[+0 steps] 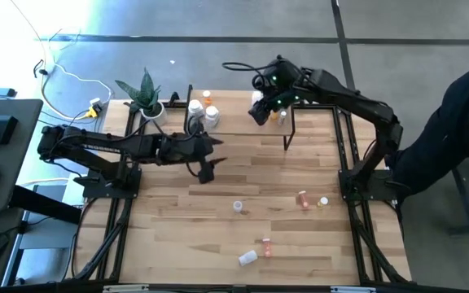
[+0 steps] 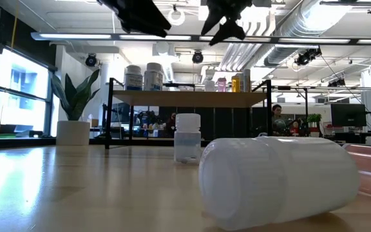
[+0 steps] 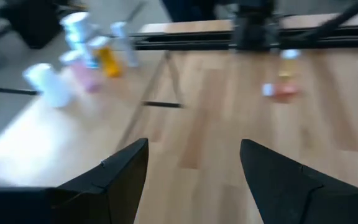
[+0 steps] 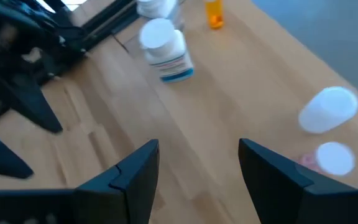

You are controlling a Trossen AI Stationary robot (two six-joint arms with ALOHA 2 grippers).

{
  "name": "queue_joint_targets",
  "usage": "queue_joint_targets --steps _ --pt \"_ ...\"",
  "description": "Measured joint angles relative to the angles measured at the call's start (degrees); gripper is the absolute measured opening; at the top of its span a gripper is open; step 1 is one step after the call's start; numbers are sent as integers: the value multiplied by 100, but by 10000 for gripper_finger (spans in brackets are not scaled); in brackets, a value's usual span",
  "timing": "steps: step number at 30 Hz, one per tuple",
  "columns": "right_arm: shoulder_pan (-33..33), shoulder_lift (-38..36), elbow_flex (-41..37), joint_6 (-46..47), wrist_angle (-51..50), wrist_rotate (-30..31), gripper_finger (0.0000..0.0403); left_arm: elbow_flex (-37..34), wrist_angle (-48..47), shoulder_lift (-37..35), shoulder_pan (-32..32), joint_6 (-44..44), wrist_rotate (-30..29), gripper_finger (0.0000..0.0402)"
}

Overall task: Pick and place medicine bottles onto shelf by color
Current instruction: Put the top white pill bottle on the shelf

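Bottles stand on shelf beneath open right pincer.

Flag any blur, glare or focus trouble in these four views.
Left wrist view: motion-blurred, bottles on the shelf smeared. Low view: lying white bottle looms soft, window glare on the tabletop. High view: bright wash in one corner. Right wrist view: motion-blurred too.

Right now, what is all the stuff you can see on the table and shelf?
Shelf: one, light wood, far edge of the table.
Bottles on the shelf: several, white, orange and pinkish, in two groups.
Bottles on the table: about five, white and pinkish, scattered near the front, some lying down.
Plant: one, green, white pot, far left corner.
Left tool: open, empty, above the table's middle.
Right tool: open, empty, over the shelf.
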Motion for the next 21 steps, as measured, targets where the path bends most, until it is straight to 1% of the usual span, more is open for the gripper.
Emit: queue_joint_targets --steps 2,9,18,21 --pt "130 -44 0 180 0 42 211 0 0 0 -113 -101 100 246" --pt "586 -141 2 743 11 346 211 4 5 95 -654 -355 97 245" --pt "935 -142 2 1164 26 404 211 2 66 871 -1318 -717 52 246" --pt "1024 -142 2 1269 22 405 211 1 360 1164 -1488 -755 75 246"
